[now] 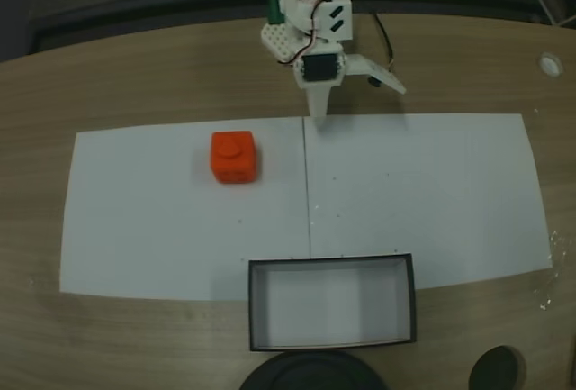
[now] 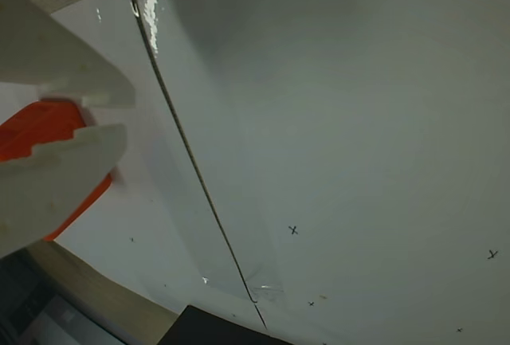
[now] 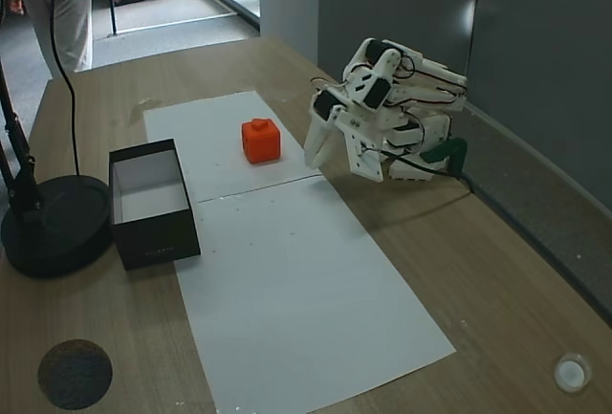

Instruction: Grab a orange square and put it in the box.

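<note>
We count one orange square [image 1: 236,157], one box [image 1: 332,303] and one gripper [image 1: 358,95], all on a wooden table [image 1: 135,84] covered by two white sheets [image 1: 423,192] joined at a seam. The orange square sits on the left sheet in a fixed view, near the sheet's far edge, well apart from the box, which stands at the sheets' near edge across the seam. The gripper hangs by the far edge at the seam, its fingers closed and holding nothing. In the wrist view the fingers [image 2: 56,178] hide most of the orange square [image 2: 36,126], and the box's dark wall [image 2: 215,327] is cut off at the bottom. A black round base [image 3: 53,223] stands beside the box; a person [image 3: 57,3] is cut off at the top.
</note>
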Controlling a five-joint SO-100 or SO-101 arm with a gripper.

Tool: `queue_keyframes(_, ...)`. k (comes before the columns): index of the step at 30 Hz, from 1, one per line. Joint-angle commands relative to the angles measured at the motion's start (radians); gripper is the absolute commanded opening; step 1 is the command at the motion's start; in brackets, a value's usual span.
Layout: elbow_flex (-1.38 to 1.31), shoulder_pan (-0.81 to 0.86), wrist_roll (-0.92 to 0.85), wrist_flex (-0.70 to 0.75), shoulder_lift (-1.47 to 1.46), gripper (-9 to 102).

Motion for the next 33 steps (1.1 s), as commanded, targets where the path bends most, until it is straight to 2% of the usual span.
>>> queue_keyframes(1,-0.052,-0.005,0.008,0.003,0.018,0)
queue_keyframes(17,-0.052,-0.005,0.008,0.002,0.018,0)
queue_keyframes(21,-0.051,0.028,0.005,-0.063,0.018,2)
queue_keyframes(27,-0.137,0.268,0.005,-0.27,0.017,18)
queue_keyframes(30,-0.245,0.316,0.005,-0.278,-0.014,26)
queue_keyframes(33,-0.344,0.37,0.011,-0.218,-0.083,33)
